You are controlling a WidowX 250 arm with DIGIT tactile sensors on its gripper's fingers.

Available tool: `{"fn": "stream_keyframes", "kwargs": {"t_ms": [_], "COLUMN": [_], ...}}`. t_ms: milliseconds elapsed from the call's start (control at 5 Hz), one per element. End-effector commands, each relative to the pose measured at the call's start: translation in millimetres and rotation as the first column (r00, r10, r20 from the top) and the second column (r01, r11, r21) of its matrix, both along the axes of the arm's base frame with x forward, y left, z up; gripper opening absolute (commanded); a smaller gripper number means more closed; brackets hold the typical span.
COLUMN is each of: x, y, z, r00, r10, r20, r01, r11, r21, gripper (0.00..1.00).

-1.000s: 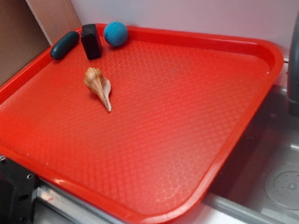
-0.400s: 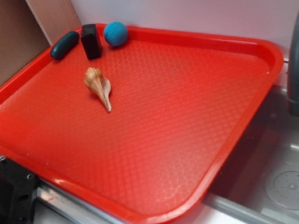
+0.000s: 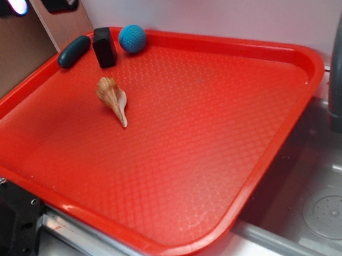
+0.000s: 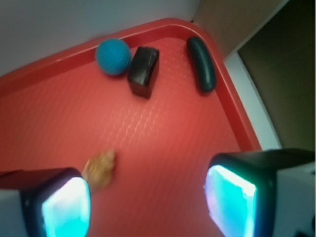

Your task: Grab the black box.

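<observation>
Black box (image 4: 143,71) upright on red tray (image 4: 163,143), between blue ball (image 4: 113,57) and dark capsule (image 4: 201,64), gripper (image 4: 148,200) jaws spread wide, well apart from it, empty

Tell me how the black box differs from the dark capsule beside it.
The black box is blocky and stands upright; the dark capsule is elongated, rounded and lies flat. The box looks pure black; the capsule has a teal tint. Both sit at the red tray's far corner.

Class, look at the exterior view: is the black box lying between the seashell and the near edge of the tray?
No. The black box stands at the tray's far corner, between the dark capsule and the blue ball, beyond the seashell.
</observation>
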State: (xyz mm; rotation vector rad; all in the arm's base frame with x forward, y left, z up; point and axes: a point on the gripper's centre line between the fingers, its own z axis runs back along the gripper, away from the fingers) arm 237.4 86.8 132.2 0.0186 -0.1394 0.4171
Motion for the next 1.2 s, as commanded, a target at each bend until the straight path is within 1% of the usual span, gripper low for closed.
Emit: {"fn": "stream_keyframes", "kwargs": {"t_ms": [0,200,400,600,1000], "x": [30.3,39.9,43.7,43.6,46.6], "y": [24.5,31.6,36.0,27.8,21.0], "z": [-3.3,-12.5,-24.4,-34.0,-47.7], "r00": [0.999,0.993,0.982,0.971,0.93], "r10": [0.05,0.11,0.172,0.205,0.314], "r20": [0.005,-0.044,-0.076,-0.126,-0.19], "r01": [-0.05,-0.111,-0.178,-0.218,-0.346], "r11": [0.999,0.994,0.982,0.97,0.923], "r21": [0.019,0.0,-0.069,-0.103,-0.166], "gripper": [1.0,1.0,1.0,1.0,1.0]}}
